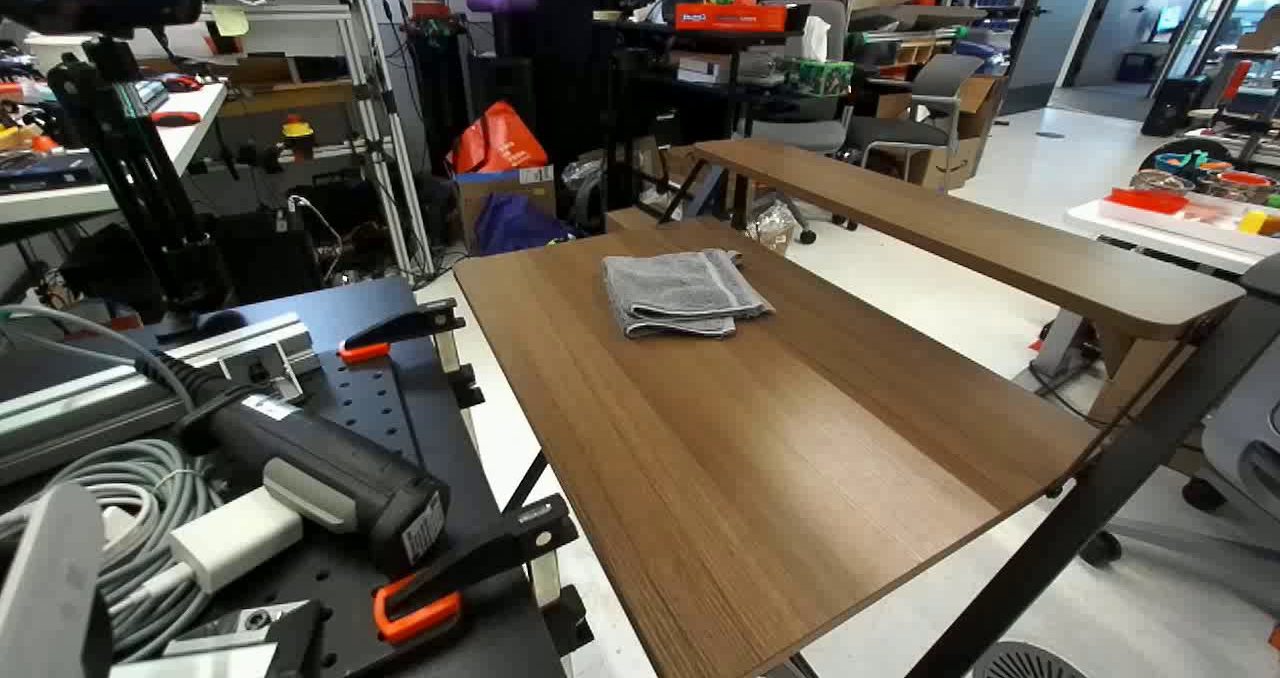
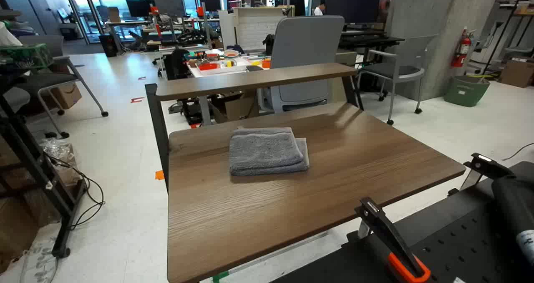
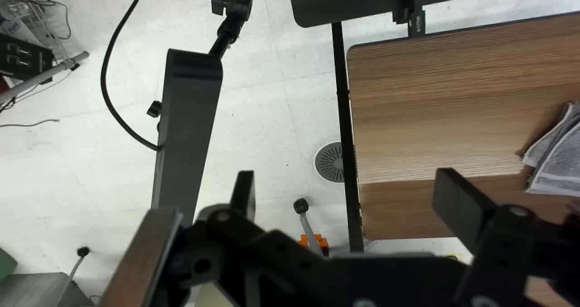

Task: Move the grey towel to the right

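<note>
The grey towel (image 1: pixel 680 288) lies folded flat on the brown wooden table (image 1: pixel 750 438). It also lies there in an exterior view (image 2: pixel 267 151). In the wrist view only part of the towel (image 3: pixel 559 162) shows, cut off by the right edge. My gripper (image 3: pixel 345 178) shows only in the wrist view. Its two black fingers are wide apart with nothing between them. Floor and the table's end show behind the gap. The gripper is apart from the towel, which is to the right of the right finger in that view. The arm is not in either exterior view.
A raised wooden shelf (image 1: pixel 950 223) runs along the table's long side, also in an exterior view (image 2: pixel 258 80). A black bench (image 2: pixel 467 241) with orange-tipped clamps (image 2: pixel 409 270) stands along the opposite side. A black bar (image 3: pixel 346 139) runs along the table's end.
</note>
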`<state>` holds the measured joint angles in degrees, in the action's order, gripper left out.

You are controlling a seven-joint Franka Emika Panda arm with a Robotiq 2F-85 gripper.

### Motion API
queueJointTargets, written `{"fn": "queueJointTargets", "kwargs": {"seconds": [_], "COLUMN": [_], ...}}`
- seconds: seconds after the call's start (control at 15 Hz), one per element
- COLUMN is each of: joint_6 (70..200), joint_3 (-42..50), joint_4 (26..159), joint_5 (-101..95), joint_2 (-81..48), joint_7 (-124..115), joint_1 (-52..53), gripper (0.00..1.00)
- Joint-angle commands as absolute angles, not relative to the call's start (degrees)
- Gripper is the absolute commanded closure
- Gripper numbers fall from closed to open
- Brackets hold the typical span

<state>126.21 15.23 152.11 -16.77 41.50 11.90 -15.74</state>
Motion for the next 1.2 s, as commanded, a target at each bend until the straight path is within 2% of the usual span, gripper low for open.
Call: {"fn": "queueJointTargets", "kwargs": {"seconds": [0.0,0.4,1.13], "joint_6": [126.1,127.3,143.7], "joint_3": [15.0,14.3,5.4], "joint_4": [151.9,151.0,142.9], "joint_5": [-16.6,-15.8,-10.2], "joint_2": [41.5,37.9,7.4], "joint_7": [12.1,11.6,8.6], "joint_1": [-15.9,-14.1,-2.1], "gripper": [0.00,0.00,0.00]}}
